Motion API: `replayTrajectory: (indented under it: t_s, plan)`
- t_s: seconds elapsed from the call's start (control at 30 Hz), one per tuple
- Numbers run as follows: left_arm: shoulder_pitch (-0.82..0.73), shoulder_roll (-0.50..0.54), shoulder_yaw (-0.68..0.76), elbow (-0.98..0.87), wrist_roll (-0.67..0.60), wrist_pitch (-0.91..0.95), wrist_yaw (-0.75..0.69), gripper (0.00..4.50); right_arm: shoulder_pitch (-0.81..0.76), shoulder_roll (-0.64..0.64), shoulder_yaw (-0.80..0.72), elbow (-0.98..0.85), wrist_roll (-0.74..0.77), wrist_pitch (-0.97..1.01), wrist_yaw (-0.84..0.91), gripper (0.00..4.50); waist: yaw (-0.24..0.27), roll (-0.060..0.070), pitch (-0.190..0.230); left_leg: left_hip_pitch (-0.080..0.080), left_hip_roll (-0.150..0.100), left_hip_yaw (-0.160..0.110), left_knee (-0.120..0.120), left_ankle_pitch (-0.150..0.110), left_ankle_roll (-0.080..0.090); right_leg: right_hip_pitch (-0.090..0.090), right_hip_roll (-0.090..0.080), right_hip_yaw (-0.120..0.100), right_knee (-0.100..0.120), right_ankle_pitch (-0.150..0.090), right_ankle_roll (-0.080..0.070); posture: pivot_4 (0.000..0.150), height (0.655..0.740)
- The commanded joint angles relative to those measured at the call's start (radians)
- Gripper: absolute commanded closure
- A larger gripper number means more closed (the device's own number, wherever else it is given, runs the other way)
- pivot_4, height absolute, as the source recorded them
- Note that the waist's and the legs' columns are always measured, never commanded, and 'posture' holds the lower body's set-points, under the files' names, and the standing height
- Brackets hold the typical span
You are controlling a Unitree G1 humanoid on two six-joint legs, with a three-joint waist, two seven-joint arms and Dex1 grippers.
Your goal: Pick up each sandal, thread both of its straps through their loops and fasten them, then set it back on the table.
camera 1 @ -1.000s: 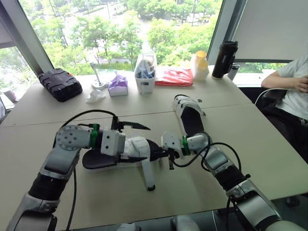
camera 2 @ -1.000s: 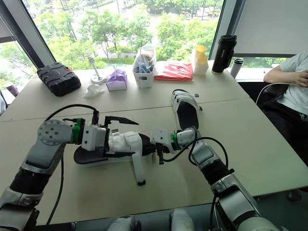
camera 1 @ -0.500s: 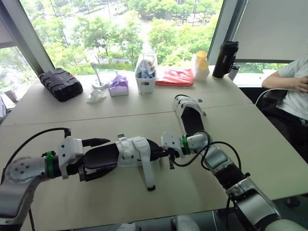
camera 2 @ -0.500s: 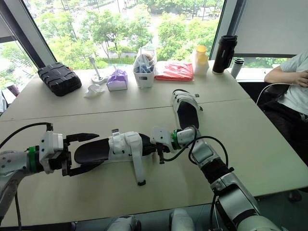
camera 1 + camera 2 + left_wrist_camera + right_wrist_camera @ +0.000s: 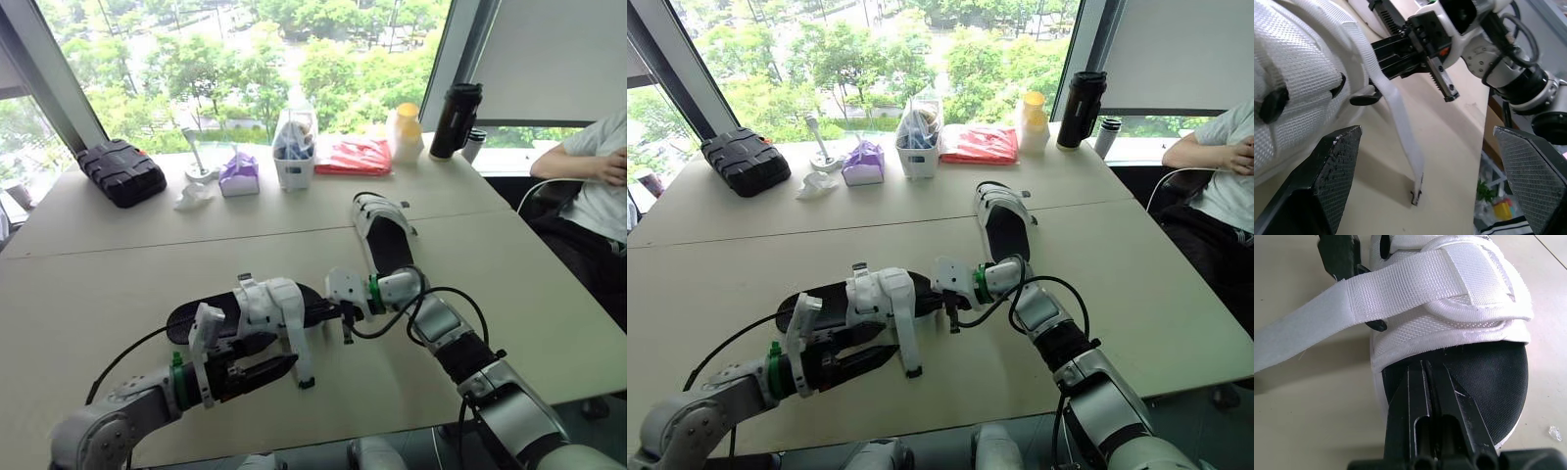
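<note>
The near sandal (image 5: pixel 245 311) lies on the table (image 5: pixel 108 264), one strap (image 5: pixel 297 345) hanging unthreaded. Left gripper (image 5: pixel 260 355) is spread beside it; right gripper (image 5: pixel 1426 366) is pressed together at its toe. The far sandal (image 5: pixel 384 240) looks untouched.

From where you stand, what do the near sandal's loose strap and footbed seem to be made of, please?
Loose strap: white woven fabric webbing, matte; its ribbed weave shows.
Footbed: finely textured matte black, probably foam or rubber; unclear which.

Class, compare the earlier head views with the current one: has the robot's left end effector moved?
Yes. The left end effector has swung from over the near sandal's heel to its near side, toward the robot's body.
</note>
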Motion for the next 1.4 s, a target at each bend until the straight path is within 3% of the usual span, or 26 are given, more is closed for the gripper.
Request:
replayTrajectory:
  t_s: [0.03,0.37,0.47,0.7,0.9,1.07,1.4]
  plan:
    - [-0.025,-0.028,-0.028,0.027,0.013,0.012,0.025,0.03,0.035,-0.009,0.041,0.04,-0.049,0.036,0.001,4.5,0.0,0.0,0.0,0.0,0.0,0.0,0.0,0.0,0.0,0.0,0.0,0.0,0.0,-0.001,-0.001,0.15,0.74]
    - [-0.115,-0.113,-0.111,0.079,0.043,0.056,0.057,0.03,0.061,-0.03,0.037,0.001,-0.048,0.05,-0.001,4.5,0.002,0.0,0.0,-0.001,0.0,0.0,0.0,0.0,0.0,0.0,-0.001,0.0,-0.001,-0.002,-0.001,0.15,0.74]
    - [-0.128,-0.122,-0.125,0.084,0.048,0.064,0.053,0.86,0.063,-0.033,0.037,-0.005,-0.048,0.056,-0.004,4.5,0.003,0.0,0.0,-0.001,-0.001,0.0,0.0,0.0,0.0,0.0,-0.001,0.0,-0.001,-0.002,-0.001,0.15,0.74]
    - [-0.13,-0.119,-0.104,0.077,0.023,0.094,0.052,4.47,0.066,-0.032,0.037,-0.009,-0.048,0.062,-0.007,4.5,0.004,0.0,0.0,-0.001,-0.001,0.0,0.0,0.0,0.0,0.001,-0.002,0.0,-0.001,-0.003,0.0,0.15,0.74]
    - [-0.166,-0.09,0.001,0.078,-0.099,0.159,0.044,4.47,0.066,-0.028,0.039,-0.009,-0.049,0.063,-0.009,4.5,0.003,0.0,0.0,-0.001,0.0,0.0,0.0,0.0,0.0,0.0,-0.002,0.0,-0.001,-0.003,0.0,0.15,0.74]
    - [-0.323,-0.009,0.135,0.172,-0.323,0.28,0.011,4.47,0.061,-0.024,0.042,-0.001,-0.051,0.057,-0.011,4.5,0.003,-0.002,0.001,-0.001,-0.001,-0.001,0.001,0.0,0.0,0.0,-0.001,-0.001,0.0,-0.004,0.001,0.15,0.74]
    - [-0.482,0.007,0.087,0.366,-0.213,0.275,-0.047,4.47,0.052,-0.017,0.043,0.008,-0.054,0.053,-0.017,4.5,0.0,-0.001,0.001,-0.001,-0.002,0.0,0.0,0.0,-0.001,0.0,-0.001,-0.001,-0.001,-0.001,0.002,0.15,0.74]
